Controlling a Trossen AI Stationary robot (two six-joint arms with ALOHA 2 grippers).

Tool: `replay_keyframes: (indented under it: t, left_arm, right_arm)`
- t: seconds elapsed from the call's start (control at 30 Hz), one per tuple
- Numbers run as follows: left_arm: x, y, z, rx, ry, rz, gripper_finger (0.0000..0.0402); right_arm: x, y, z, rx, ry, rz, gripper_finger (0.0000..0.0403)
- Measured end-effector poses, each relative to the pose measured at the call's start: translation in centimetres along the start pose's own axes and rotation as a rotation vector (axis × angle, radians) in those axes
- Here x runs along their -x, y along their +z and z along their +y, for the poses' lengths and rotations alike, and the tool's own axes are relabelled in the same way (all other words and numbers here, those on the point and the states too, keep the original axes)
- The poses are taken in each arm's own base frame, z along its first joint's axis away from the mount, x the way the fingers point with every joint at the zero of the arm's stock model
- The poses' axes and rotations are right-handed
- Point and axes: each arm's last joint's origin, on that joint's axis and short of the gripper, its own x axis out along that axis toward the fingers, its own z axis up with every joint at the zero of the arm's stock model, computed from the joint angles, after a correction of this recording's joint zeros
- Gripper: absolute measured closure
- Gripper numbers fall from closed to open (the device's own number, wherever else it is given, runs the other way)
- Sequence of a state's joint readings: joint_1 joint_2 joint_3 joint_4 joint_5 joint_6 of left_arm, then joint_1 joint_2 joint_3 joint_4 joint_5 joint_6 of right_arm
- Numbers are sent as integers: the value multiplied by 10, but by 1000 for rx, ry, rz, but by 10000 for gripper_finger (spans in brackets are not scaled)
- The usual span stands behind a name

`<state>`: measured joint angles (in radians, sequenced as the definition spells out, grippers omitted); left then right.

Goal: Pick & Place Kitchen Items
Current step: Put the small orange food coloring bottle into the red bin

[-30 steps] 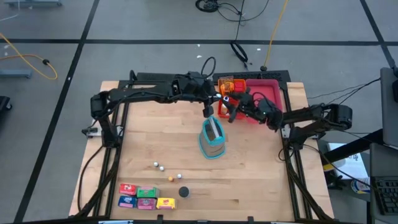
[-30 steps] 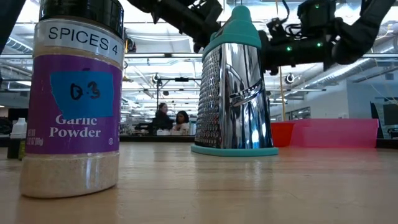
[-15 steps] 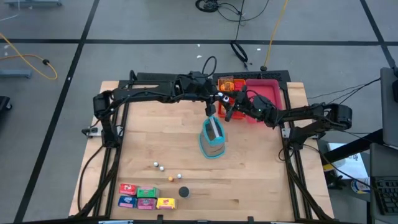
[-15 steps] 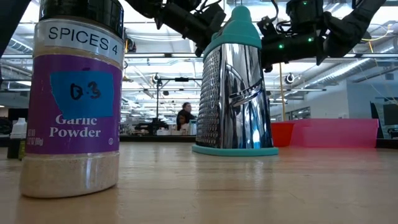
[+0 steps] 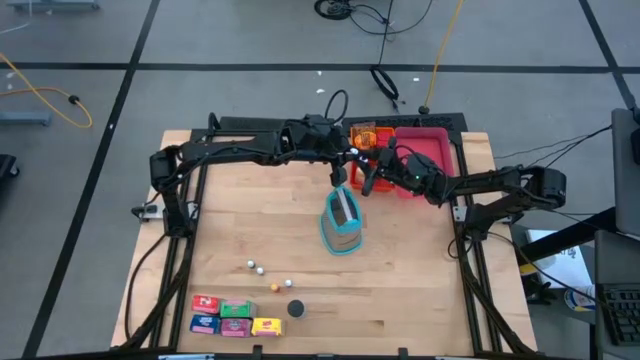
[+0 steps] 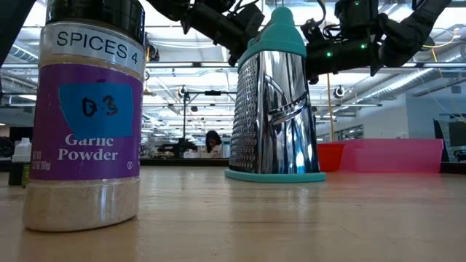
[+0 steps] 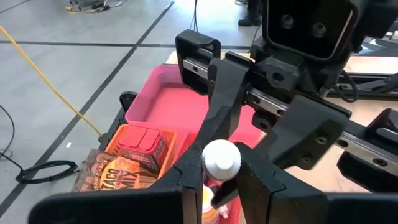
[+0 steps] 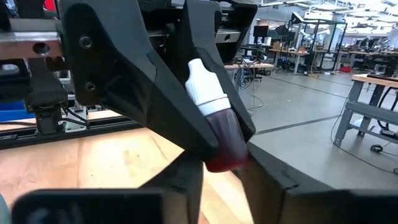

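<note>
A small bottle (image 8: 222, 134) with a white cap (image 7: 222, 158) and a dark red body hangs in the air near the trays at the table's far side. Both grippers meet on it. My left gripper (image 7: 217, 182) reaches in from the table's left and is shut on the bottle. My right gripper (image 8: 221, 179) comes from the right and is still closing on it. In the high view the bottle (image 5: 353, 155) shows as a white dot between the two hands. Several small coloured boxes (image 5: 235, 317), small balls (image 5: 262, 268) and a black piece (image 5: 295, 309) lie near the table's front. My left gripper pinches the bottle's upper body (image 8: 213, 118), just below the cap, between its two fingers. It comes from the table's left, slanting a little down. The cap end points back toward this gripper's wrist. The bottle is tilted and lifted clear. My right gripper has the bottle's base end (image 8: 227, 163) between its two fingers. It comes about level from the table's right, opposite my left gripper. The bottle rises out of the fingers, tilted, with its cap away from this gripper.
A steel grater with a teal top and base (image 5: 342, 222) stands upright mid-table, just nearer than the grippers. A pink tray (image 5: 428, 150) and an orange tray with packets (image 5: 363, 133) sit at the far right. A garlic powder jar (image 6: 87, 116) stands close to the low camera.
My right hand has shifted a little toward my left gripper and the bottle, then held still. My left gripper and the bottle have stayed where they were.
</note>
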<state>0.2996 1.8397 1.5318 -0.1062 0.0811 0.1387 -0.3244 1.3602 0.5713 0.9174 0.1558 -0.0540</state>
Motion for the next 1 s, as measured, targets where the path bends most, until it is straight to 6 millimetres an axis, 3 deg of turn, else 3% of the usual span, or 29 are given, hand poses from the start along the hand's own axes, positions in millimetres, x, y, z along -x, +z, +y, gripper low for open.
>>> replay_keyframes:
  t: [0.1, 0.67, 1.0]
  left_arm:
    - [0, 0, 0, 7, -1, 1, 341]
    - [0, 0, 0, 12, -1, 4, 338]
    - [0, -1, 2, 16, 75, 11, 288]
  right_arm:
    - [0, -1, 0, -1, 0, 7, 350]
    - [0, -2, 0, -6, 0, 19, 354]
    - [-1, -2, -3, -6, -13, 28, 382]
